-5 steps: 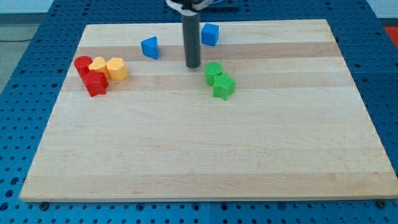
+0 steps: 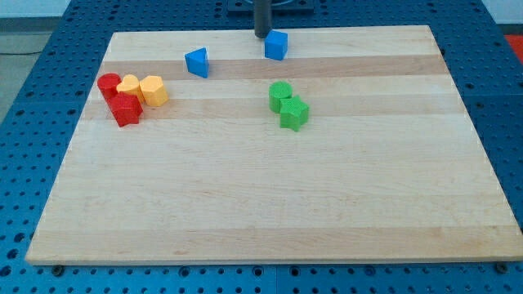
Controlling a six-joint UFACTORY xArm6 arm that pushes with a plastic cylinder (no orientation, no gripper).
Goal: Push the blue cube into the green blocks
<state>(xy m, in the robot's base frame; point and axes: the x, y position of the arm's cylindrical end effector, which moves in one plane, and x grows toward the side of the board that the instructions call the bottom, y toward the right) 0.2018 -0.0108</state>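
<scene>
The blue cube [image 2: 276, 45] sits near the board's top edge, a little right of centre. My tip [image 2: 262, 35] is just to the cube's upper left, close beside it; I cannot tell if it touches. Two green blocks [image 2: 288, 104] lie together below the cube, toward the board's middle. A second blue block, wedge-shaped [image 2: 197, 62], lies to the cube's left.
A cluster of two red blocks [image 2: 119, 98] and two yellow blocks [image 2: 144, 88] sits at the view's left. The wooden board [image 2: 270, 204] lies on a blue perforated table.
My tip has moved up and slightly right, from beside the green blocks' upper left to the top edge next to the blue cube. No block has moved.
</scene>
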